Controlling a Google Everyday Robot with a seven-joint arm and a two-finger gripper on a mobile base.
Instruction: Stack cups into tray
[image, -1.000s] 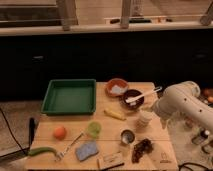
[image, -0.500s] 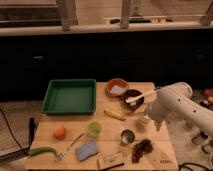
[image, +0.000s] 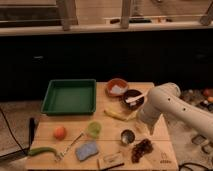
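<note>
While pincer (image: 142, 125) hangs beside steel cup (image: 127, 136), dark bowl (image: 133, 99) behind, banana (image: 115, 115) near.

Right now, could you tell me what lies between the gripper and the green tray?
In the camera view, a banana lies between the tray and the gripper, which is beside the steel cup.

Table (image: 75, 122) (claw (image: 141, 126) over rt side): tray (image: 68, 111), steel cup (image: 127, 136), green cup (image: 93, 129).
</note>
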